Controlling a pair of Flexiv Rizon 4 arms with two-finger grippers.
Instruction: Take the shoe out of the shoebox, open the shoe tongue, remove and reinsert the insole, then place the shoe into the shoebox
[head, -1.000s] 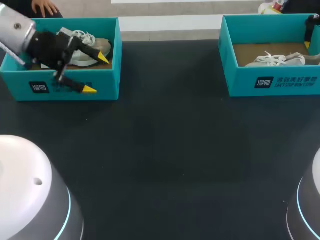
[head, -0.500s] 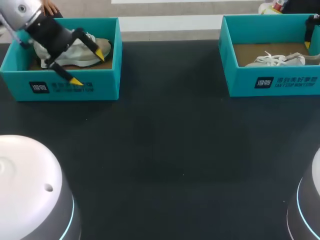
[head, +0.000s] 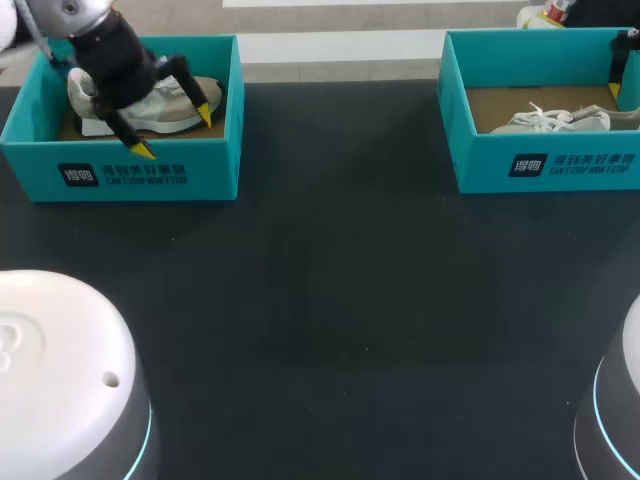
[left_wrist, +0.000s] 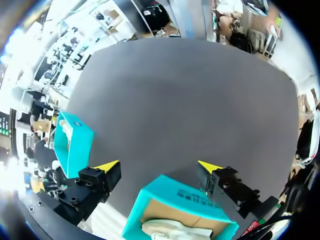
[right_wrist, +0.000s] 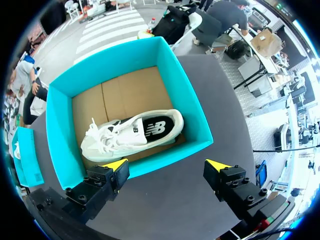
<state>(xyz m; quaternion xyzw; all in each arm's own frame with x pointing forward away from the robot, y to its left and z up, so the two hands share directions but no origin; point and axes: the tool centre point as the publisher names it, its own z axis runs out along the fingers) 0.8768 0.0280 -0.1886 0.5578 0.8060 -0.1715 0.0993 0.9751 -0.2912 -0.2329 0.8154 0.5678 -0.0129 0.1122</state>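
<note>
The left tool (head: 175, 133) hangs released over the shoe (head: 165, 100) in the left box (head: 150, 182); the right tool (right_wrist: 166, 165), also released, hovers above the right box (right_wrist: 59, 120).

Left shoebox (head: 130, 182) holds shoe (head: 165, 118); right shoebox (head: 560, 168) likewise.

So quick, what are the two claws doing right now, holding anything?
Left gripper: open, empty, over the left box.
Right gripper: open, empty, over the right box.

Left shoe (head: 165, 108) partly hidden behind left arm (head: 105, 50); right shoe (head: 555, 120) cut off at head view's edge.
</note>
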